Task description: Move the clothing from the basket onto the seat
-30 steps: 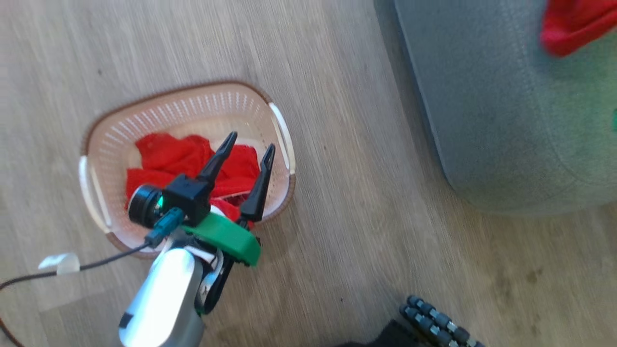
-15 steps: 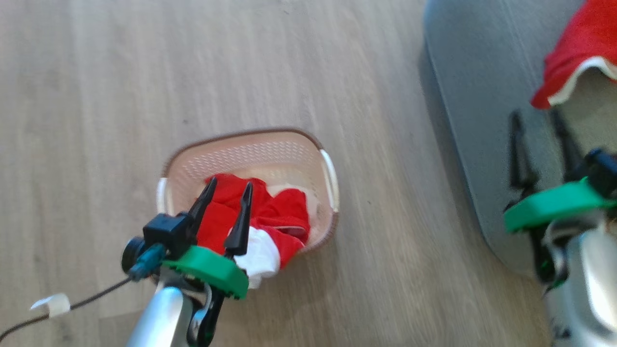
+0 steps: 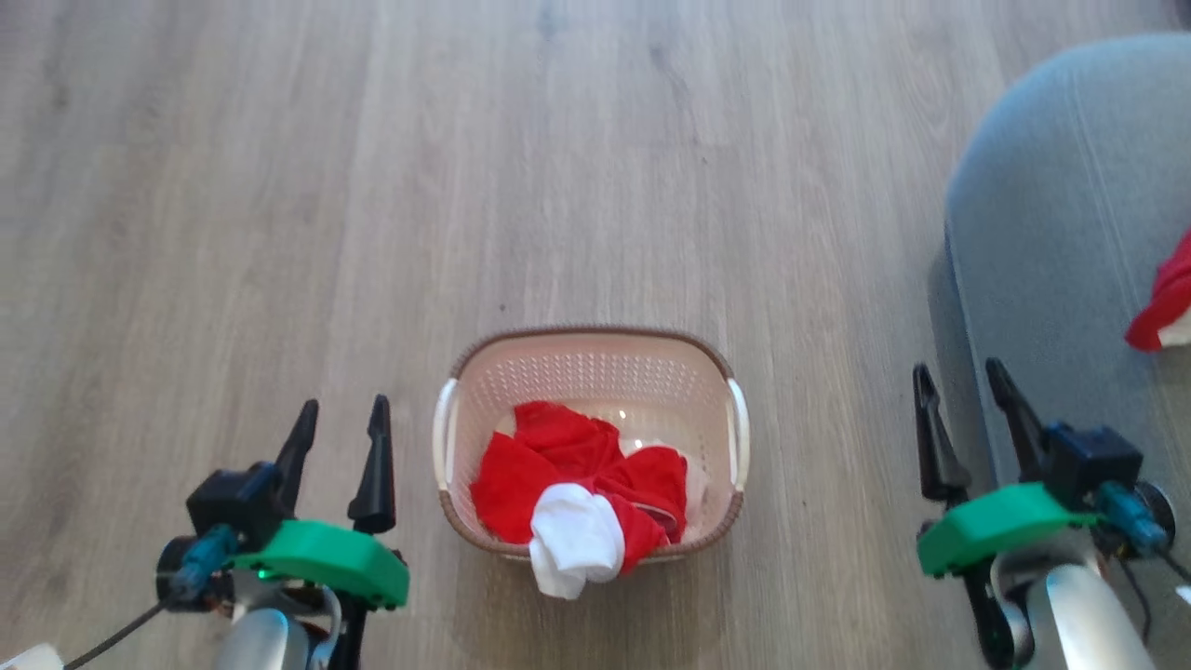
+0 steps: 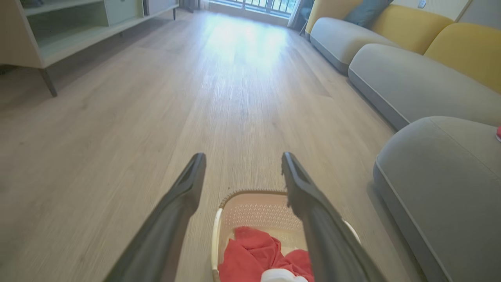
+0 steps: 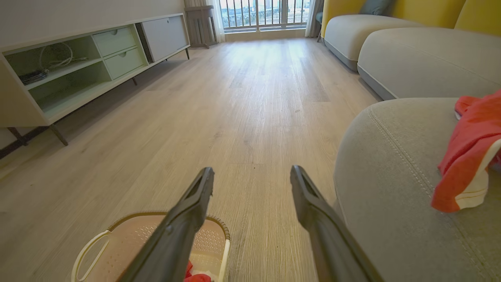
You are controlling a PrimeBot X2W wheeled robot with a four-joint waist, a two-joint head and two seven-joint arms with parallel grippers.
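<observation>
I hold both arms low at the near edge of my head view, one on either side of the basket, which stands on the wooden floor straight ahead of me. The left gripper is at the near left, well clear of the basket's left handle. Its two dark fingers point away from me and lean a little to the right, spread wide with nothing between them. A green collar sits behind them, and the pale forearm runs off the bottom edge. The right gripper mirrors that pose at the near right, fingers pointing to the far side and leaning slightly left, also spread and empty. It hangs above the strip of floor just beside the left edge of the seat, and its right finger overlaps the grey cushion in my view. Most of the clothing lies crumpled in the near half of the basket, a red heap with a white part drooping over the near rim. One more red garment with pale trim lies on the seat at the far right, well apart from the basket. Neither claw touches any fabric
</observation>
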